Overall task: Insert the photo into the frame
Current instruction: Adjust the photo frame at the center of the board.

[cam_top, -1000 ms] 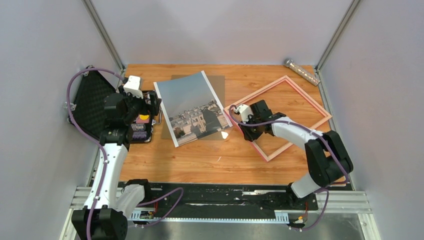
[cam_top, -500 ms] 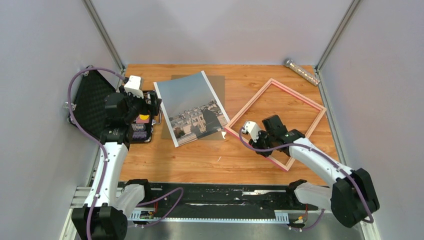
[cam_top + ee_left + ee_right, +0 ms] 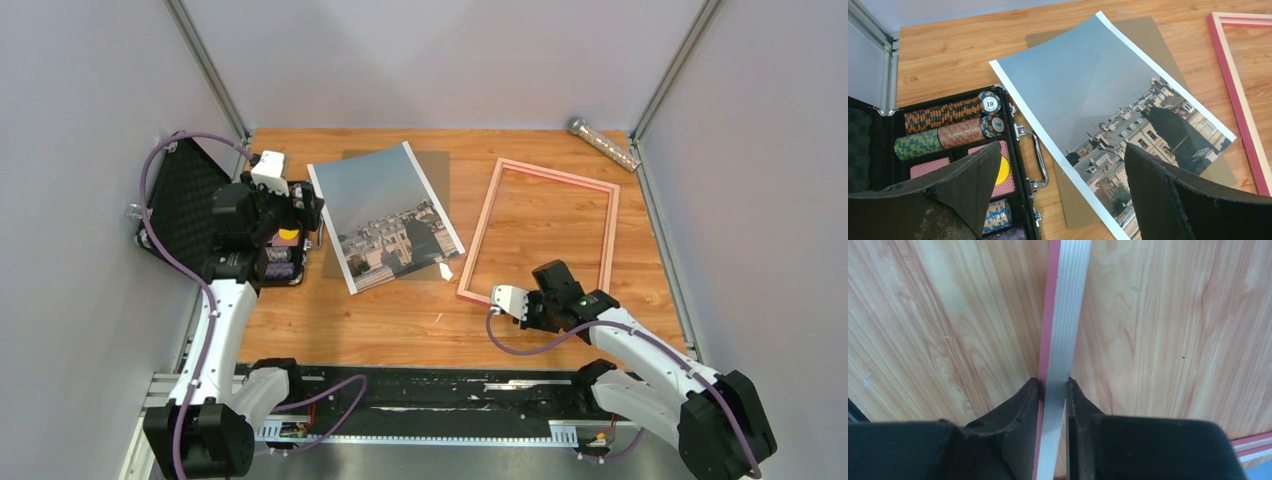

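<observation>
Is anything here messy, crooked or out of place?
The photo lies crooked across a brown board, sticking out past its edges. A small white scrap sits on the table by its near corner. The open case of poker chips at left looks unrelated to framing.

An open black case of striped poker chips sits at the far left of the wooden table. A flat brown backing board lies far centre; a glittery silver tube rests in the far right corner.
</observation>
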Tool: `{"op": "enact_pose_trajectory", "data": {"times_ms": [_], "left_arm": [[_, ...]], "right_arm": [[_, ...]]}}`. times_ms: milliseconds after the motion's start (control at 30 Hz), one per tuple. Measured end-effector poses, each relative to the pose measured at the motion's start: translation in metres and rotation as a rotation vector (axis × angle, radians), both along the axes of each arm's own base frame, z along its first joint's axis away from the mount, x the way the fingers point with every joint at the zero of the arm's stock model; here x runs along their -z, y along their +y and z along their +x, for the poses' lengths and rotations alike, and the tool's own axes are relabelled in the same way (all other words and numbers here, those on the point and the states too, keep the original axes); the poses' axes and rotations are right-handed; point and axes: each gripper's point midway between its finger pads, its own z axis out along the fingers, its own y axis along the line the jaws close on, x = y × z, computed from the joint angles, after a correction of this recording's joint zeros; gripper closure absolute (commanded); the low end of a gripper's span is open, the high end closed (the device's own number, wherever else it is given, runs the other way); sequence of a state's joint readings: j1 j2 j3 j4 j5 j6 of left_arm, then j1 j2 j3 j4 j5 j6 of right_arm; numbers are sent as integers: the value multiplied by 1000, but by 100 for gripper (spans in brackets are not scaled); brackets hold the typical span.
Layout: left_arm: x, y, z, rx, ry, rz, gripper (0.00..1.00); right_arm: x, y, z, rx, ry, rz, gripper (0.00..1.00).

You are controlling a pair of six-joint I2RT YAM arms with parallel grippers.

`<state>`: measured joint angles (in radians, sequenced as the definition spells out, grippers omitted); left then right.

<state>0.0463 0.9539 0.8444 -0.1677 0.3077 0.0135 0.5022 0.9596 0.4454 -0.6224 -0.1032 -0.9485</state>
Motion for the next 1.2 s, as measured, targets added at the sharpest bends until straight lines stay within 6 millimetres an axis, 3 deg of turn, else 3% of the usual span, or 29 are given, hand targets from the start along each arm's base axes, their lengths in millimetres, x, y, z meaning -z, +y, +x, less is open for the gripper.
{"op": "enact_pose_trajectory", "data": {"times_ms": [500, 933, 1200], "left_arm": [[16, 2, 7, 2, 45, 16, 0], [24, -2, 10, 21, 63, 34, 0], [40, -5, 16, 50, 101, 71, 0]], "right_arm": [[5, -11, 5, -111, -124, -92, 100], [2, -51, 3, 76, -112, -108, 100], [6, -70, -7, 156, -104, -108, 100]]}}
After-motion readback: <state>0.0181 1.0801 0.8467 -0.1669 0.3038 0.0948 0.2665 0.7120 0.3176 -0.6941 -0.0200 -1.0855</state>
